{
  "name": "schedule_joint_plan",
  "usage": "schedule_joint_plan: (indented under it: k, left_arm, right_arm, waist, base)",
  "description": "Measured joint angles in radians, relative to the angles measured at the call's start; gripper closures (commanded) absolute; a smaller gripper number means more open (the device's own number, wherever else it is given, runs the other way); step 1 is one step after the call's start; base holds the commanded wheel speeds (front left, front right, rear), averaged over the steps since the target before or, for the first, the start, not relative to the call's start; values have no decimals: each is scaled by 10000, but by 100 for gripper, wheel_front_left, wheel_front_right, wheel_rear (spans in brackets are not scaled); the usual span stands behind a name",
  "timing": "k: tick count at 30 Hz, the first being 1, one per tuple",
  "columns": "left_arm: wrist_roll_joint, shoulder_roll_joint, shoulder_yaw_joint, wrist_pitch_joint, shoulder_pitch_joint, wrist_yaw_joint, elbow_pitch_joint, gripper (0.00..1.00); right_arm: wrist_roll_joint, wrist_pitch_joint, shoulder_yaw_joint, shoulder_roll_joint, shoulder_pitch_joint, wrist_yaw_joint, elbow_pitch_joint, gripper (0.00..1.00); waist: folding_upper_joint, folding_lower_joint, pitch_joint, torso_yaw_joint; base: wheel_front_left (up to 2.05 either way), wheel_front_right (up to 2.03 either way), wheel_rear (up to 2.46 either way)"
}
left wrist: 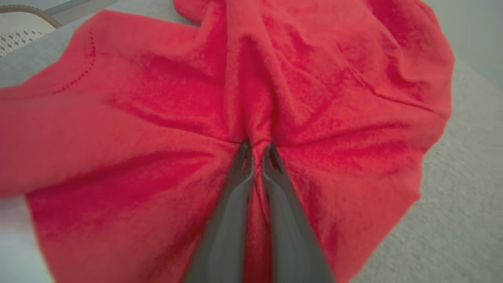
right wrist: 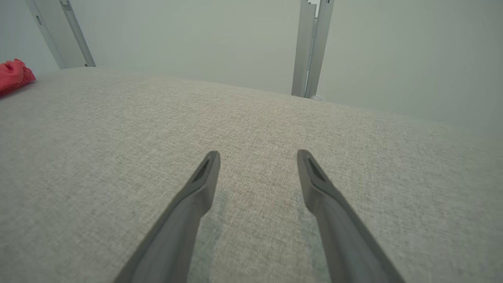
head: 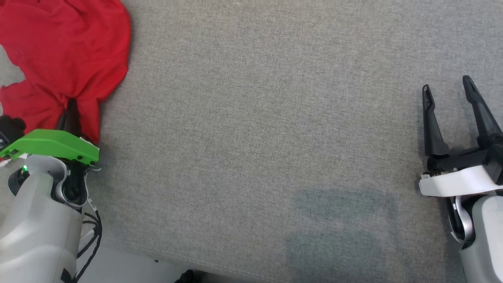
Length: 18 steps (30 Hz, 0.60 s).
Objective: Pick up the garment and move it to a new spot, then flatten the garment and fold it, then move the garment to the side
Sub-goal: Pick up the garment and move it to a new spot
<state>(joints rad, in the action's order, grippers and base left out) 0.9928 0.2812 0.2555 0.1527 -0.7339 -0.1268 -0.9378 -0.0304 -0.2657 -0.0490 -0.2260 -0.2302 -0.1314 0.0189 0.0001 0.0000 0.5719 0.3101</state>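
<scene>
The garment (head: 63,51) is red and lies crumpled at the far left of the grey fabric surface (head: 255,137). My left gripper (head: 72,105) is dug into its near edge. In the left wrist view the garment (left wrist: 157,98) spreads wide, and the left gripper (left wrist: 257,148) has its two dark fingers pinched together on a gathered fold of it. My right gripper (head: 448,88) stands open at the far right, nothing between its fingers. Seen from the right wrist, the right gripper (right wrist: 258,155) hovers over bare fabric, with a corner of the garment (right wrist: 13,74) far off to the left.
The grey surface's near edge (head: 204,265) runs along the bottom, with pale floor below it. Metal posts (right wrist: 312,47) stand behind the far edge against a pale wall.
</scene>
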Motion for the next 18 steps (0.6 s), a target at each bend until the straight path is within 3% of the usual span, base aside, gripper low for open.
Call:
schedule_joint_plan:
  k: [8, 18]
  left_arm:
    - [35, 600, 1448, 940, 732, -21, 2084, 100]
    - [-855, 1099, 3068, 897, 1020, -17, 5660, 100]
  right_arm:
    - [-207, 15, 190, 648, 381, 2, -397, 0]
    - [-489, 25, 339, 1430, 691, 2, -637, 0]
  waist:
    - [0, 0, -879, -80]
    - [0, 0, -2254, -531]
  base:
    - [0, 0, 0]
    - [0, 0, 0]
